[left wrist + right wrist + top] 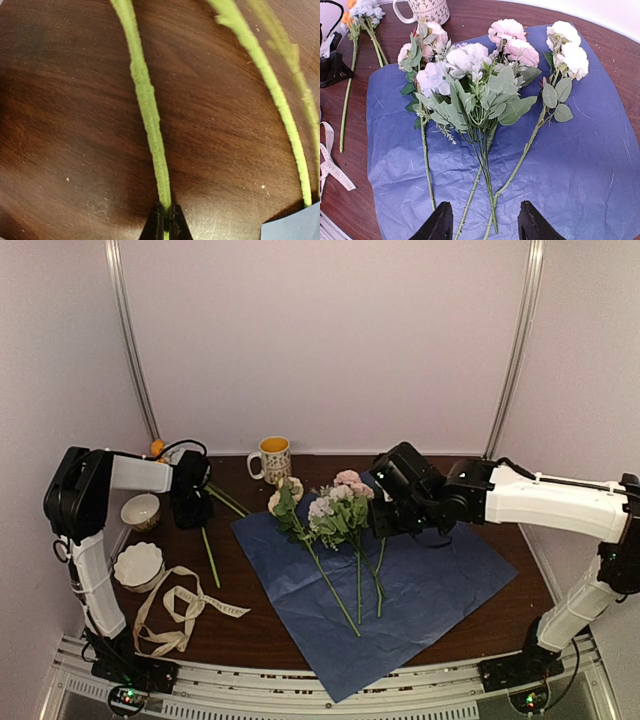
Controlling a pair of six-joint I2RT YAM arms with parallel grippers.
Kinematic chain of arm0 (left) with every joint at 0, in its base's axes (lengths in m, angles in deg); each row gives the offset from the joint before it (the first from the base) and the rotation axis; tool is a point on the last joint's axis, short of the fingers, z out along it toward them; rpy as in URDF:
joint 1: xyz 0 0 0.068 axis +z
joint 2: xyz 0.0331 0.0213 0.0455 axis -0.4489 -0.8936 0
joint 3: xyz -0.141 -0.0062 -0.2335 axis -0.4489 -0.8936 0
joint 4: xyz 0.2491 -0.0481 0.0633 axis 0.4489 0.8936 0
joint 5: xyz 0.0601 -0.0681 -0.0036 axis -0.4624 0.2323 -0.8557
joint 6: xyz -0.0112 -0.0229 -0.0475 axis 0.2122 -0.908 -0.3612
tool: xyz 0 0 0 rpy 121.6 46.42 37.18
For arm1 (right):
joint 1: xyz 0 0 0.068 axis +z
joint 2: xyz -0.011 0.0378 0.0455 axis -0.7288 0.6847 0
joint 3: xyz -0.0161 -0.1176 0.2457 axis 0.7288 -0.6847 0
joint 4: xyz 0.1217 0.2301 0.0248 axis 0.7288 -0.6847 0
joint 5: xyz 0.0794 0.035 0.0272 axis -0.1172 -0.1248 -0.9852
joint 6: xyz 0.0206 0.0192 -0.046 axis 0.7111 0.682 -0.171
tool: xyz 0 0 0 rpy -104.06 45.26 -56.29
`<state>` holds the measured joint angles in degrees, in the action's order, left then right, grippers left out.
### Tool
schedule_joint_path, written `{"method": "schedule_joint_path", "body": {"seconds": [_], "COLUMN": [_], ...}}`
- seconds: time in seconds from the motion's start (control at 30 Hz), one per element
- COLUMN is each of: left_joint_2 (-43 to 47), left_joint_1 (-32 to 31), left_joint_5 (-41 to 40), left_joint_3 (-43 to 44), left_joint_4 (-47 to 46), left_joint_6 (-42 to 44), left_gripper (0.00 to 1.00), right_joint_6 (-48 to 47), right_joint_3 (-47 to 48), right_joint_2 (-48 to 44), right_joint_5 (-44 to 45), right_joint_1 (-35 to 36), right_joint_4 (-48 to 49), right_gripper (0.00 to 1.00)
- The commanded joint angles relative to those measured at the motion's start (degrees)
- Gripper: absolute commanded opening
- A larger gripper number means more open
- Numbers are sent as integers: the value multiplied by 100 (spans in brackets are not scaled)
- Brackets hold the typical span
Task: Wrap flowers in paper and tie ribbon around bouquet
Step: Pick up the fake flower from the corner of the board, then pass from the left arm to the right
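Dark wood worktop (262,636) carrying blue paper (420,590) lying flat at centre, flowers (340,515) lying on it, left jaws clamping a loose stem (150,115) on bare wood beside paper, right jaws standing apart, hovering over flower stems, ribbon (185,605) curling near-left.

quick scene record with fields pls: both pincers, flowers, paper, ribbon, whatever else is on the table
left pincer: shut on a loose stem lying on the table, off the paper
right pincer: open, holding nothing, over the stem ends of the flowers
flowers: several lying flat on the paper, blooms toward the back
paper: spread flat, not wrapped
ribbon: loose loops on the table, front left, not tied
other: mug at the back; white bowls at left
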<state>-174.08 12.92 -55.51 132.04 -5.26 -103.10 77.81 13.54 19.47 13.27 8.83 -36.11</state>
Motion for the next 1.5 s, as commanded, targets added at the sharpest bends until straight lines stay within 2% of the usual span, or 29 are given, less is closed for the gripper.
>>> {"method": "schedule_joint_path", "body": {"seconds": [0.0, 0.17, 0.33, 0.43, 0.53, 0.63, 0.77, 0.9, 1.07, 1.2, 1.47], "left_joint_2": [40, 838, 2316, 3227, 4065, 4894, 5665, 5855, 5564, 5298, 4906], "left_joint_1": [74, 83, 69, -43, -499, -1285, -2254, -3084, -4109, -4338, -4707], "left_joint_5": [472, 582, 254, -5, -457, -786, 125, 1455, 2105, 2335, 2466], "left_joint_3": [-486, -1167, -1871, -2104, -2141, -2221, -2535, -2594, -2396, -2306, -2208], "left_joint_4": [-198, -693, -1044, -1183, -1315, -1838, -3127, -4144, -4559, -4698, -5026], "left_joint_6": [-233, -529, -737, -542, -40, 750, 1457, 1749, 2118, 2098, 2132], "left_gripper": [0, 0, 0, 0, 0, 0, 0, 0, 0, 0, 0], "right_joint_6": [26, 58, 58, -45, -271, -587, -806, -948, -1042, -1020, -958], "right_joint_3": [-92, -215, -297, -395, -556, -988, -1433, -1151, -498, -91, 5], "right_joint_2": [-314, -498, -699, -904, -1201, -1627, -2148, -2080, -1665, -1418, -1205], "right_joint_5": [299, 304, 229, 49, -319, -1203, -2720, -3410, -3724, -3982, -3232], "right_joint_1": [30, 32, 58, 80, 129, 182, 255, 424, 537, 556, 565], "right_joint_4": [-144, -102, 27, 289, 773, 1942, 3606, 4192, 4320, 4469, 4254], "right_gripper": [45, 45, 46, 46, 47, 47, 49, 51, 52, 52, 46]}}
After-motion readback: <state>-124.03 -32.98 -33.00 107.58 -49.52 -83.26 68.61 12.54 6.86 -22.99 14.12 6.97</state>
